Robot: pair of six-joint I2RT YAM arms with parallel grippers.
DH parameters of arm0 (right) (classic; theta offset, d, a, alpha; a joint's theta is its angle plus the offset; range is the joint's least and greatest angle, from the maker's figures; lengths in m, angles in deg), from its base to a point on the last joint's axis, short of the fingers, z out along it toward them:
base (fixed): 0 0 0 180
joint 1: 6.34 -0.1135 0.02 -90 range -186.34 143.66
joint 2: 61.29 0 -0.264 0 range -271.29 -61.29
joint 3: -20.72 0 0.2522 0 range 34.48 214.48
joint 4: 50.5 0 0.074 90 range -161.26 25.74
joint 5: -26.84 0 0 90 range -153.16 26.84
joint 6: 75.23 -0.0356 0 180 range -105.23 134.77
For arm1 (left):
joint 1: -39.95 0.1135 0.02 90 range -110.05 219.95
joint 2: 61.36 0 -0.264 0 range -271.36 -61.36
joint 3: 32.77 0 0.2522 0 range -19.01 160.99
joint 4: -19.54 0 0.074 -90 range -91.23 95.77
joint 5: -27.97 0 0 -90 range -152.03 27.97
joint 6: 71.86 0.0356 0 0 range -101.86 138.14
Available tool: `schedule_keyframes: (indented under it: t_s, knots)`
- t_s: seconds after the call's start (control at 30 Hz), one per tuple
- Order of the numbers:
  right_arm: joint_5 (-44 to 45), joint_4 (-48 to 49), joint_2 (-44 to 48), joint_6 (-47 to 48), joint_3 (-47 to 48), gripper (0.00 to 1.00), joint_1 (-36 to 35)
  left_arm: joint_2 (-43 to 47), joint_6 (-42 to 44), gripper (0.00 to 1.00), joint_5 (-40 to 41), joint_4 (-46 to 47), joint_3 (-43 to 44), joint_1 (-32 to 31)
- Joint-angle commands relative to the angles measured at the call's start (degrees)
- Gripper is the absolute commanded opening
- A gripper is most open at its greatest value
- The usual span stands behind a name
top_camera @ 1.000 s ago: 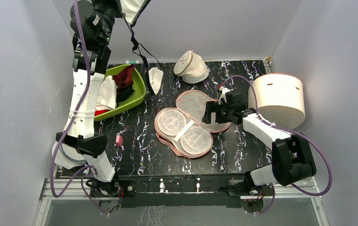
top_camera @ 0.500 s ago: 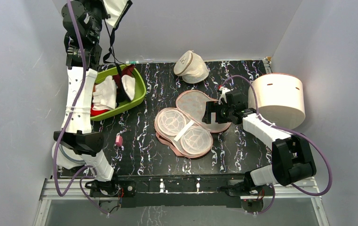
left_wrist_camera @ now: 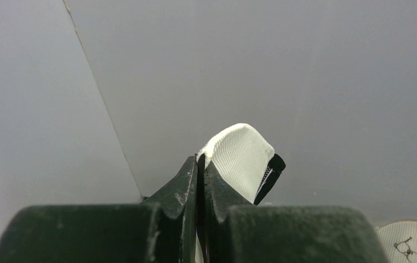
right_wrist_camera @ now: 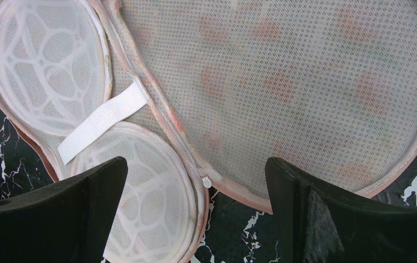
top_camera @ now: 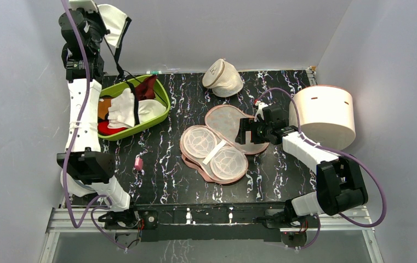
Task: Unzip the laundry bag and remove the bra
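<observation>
Bra [top_camera: 114, 21] aloft at far left above green bin [top_camera: 165, 101], pinched at cup edge in clamped left gripper [left_wrist_camera: 200, 164]; likely light, limp, straps dangling, best gripped at padded cup rim. Laundry bag [top_camera: 217, 148] unzipped, flat mid-table beneath wide-spread right gripper [right_wrist_camera: 195, 164].

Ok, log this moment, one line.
laundry bag: unzipped, lying open | bra: out, held aloft | left gripper: shut on bra | right gripper: open over bag
</observation>
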Motion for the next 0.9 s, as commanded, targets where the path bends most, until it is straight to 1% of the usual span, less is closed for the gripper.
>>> schedule_keyframes:
  t_s: [0.0, 0.2, 0.3, 0.43, 0.53, 0.63, 0.73, 0.87]
  knots:
    - [-0.34, 2.04, 0.64, 0.28, 0.58, 0.98, -0.08, 3.89, -1.82, 0.00, -1.73, 1.67, -5.26, 0.52]
    - [-0.75, 2.25, 0.14, 0.10, 0.57, 0.98, -0.14, 6.74, -3.11, 0.00, 0.54, 0.23, -14.06, 1.44]
    - [-1.02, 2.31, 0.00, 0.13, 0.58, 0.98, -0.15, 6.85, -8.06, 0.00, 0.01, -2.54, -16.90, 3.40]
    - [-1.22, 2.35, 0.11, -0.02, 0.45, 0.98, -0.23, 6.56, -14.71, 0.00, -4.89, -4.82, -20.69, 5.98]
    - [-1.31, 2.44, 0.28, -0.19, 0.20, 0.98, -0.22, 6.28, -18.16, 0.00, -7.82, -5.33, -23.65, 6.86]
    - [-1.31, 2.44, 0.70, -0.30, -0.15, 0.98, -0.22, 6.52, -20.93, 0.00, -9.32, -4.75, -27.78, 7.52]
    - [-1.52, 2.44, 1.11, -0.39, -0.51, 0.98, -0.16, 6.65, -23.23, 0.00, -10.20, -3.33, -33.85, 8.38]
    - [-1.73, 2.18, 1.42, -0.54, -0.56, 0.98, -0.19, 6.23, -24.43, 0.00, -9.26, -1.16, -40.28, 8.96]
